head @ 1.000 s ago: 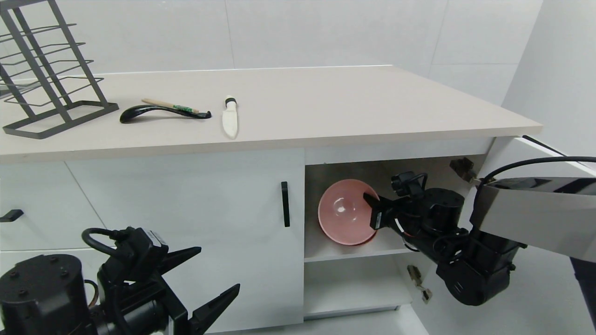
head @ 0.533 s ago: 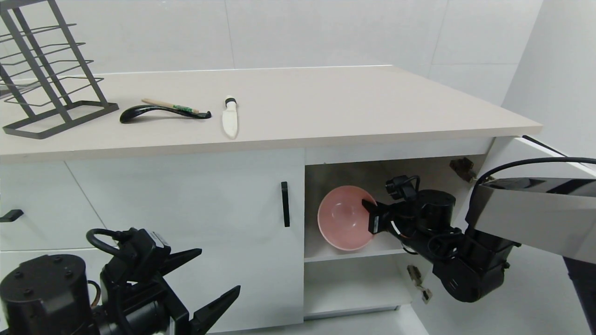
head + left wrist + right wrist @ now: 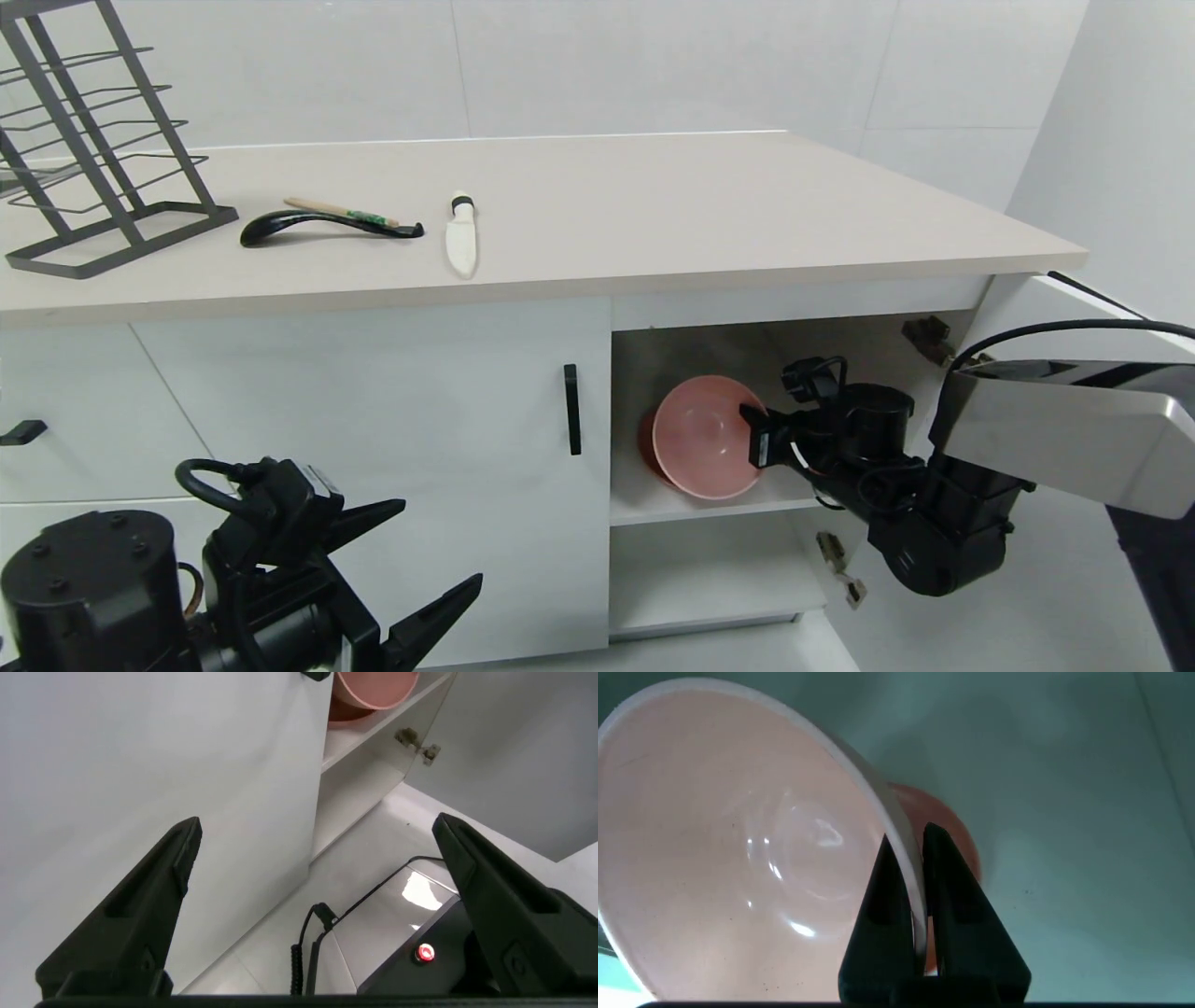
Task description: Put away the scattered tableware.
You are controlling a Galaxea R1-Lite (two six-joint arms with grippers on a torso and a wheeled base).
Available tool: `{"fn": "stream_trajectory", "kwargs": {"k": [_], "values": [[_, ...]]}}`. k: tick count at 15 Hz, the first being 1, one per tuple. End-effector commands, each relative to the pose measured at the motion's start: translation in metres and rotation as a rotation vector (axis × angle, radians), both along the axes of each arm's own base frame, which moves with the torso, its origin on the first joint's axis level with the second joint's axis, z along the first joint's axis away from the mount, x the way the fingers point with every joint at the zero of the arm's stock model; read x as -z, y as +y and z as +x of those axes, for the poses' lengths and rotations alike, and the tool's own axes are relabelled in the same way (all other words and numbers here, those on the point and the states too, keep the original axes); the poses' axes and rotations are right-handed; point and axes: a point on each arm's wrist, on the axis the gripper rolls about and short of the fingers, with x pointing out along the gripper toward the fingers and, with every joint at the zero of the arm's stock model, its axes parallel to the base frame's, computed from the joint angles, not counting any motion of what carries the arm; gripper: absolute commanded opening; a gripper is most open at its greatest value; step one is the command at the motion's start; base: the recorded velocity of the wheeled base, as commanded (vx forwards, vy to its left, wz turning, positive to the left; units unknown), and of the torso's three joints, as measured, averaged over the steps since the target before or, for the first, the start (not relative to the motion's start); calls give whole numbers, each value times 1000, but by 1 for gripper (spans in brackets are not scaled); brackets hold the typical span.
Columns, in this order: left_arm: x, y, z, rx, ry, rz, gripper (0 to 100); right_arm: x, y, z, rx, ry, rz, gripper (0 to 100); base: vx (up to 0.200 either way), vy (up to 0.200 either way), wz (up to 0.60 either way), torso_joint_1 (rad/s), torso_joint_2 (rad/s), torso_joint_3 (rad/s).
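A pink bowl (image 3: 702,439) is tilted on its side over the upper shelf (image 3: 653,504) of the open cabinet. My right gripper (image 3: 752,435) is shut on its rim. In the right wrist view the fingers (image 3: 878,905) pinch the rim of the pink bowl (image 3: 757,849). A darker orange-red bowl (image 3: 960,838) lies just behind it, peeking out at its edge (image 3: 645,441). My left gripper (image 3: 439,543) hangs open and empty low in front of the closed cabinet door. On the counter lie a black spoon (image 3: 317,224), chopsticks (image 3: 341,212) and a white knife (image 3: 460,239).
A dark wire rack (image 3: 89,140) stands at the counter's far left. The closed door with a black handle (image 3: 572,409) borders the open compartment. The swung-out door (image 3: 1074,299) is at the right. A lower shelf (image 3: 709,579) sits beneath.
My right gripper has lowered the pink bowl and shifted it slightly right, deeper onto the shelf; the orange-red bowl now peeks out behind it. The left arm has barely moved.
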Motion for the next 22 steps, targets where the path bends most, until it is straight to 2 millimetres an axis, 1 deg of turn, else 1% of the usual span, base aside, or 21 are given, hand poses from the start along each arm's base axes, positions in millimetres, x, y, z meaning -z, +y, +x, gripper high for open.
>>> {"fn": "stream_trajectory", "kwargs": {"k": [1, 10, 11, 13, 16, 17, 18, 19, 21, 22], "values": [[0, 0, 0, 0, 2, 1, 100, 10, 1, 2, -2, 18, -6, 0, 0, 0, 0, 0, 0, 0], [0, 0, 1, -1, -5, -2, 100, 23, 2, 0, -8, 48, -29, 0, 0, 0, 0, 0, 0, 0], [0, 0, 1, -1, -5, -2, 100, 23, 2, 0, -10, 51, -31, 100, 0, 0, 0, 0, 0, 0], [-1, 0, 1, -1, -8, -5, 100, 26, 3, -4, -28, 62, -48, 100, 0, 0, 0, 0, 0, 0], [-2, 0, 1, -3, -23, -14, 100, 23, 7, -2, -49, 33, -58, 100, 0, 0, 0, 0, 0, 0], [-2, 0, 1, -4, -23, -14, 100, 14, 10, -1, -54, -23, -37, 100, 0, 0, 0, 0, 0, 0], [-2, 0, 1, -4, -24, -14, 100, 10, 10, 0, -59, -40, -31, 100, 0, 0, 0, 0, 0, 0], [-2, 0, 2, -4, -23, -14, 100, -7, 9, -3, -71, -77, -19, 100, 0, 0, 0, 0, 0, 0], [-2, 0, 1, -4, -24, -14, 100, -31, 7, -13, -77, -122, -17, 100, 0, 0, 0, 0, 0, 0], [-2, -1, 1, -3, -23, -14, 100, -43, 5, -23, -93, -146, -49, 100, 0, 0, 0, 0, 0, 0]]}}
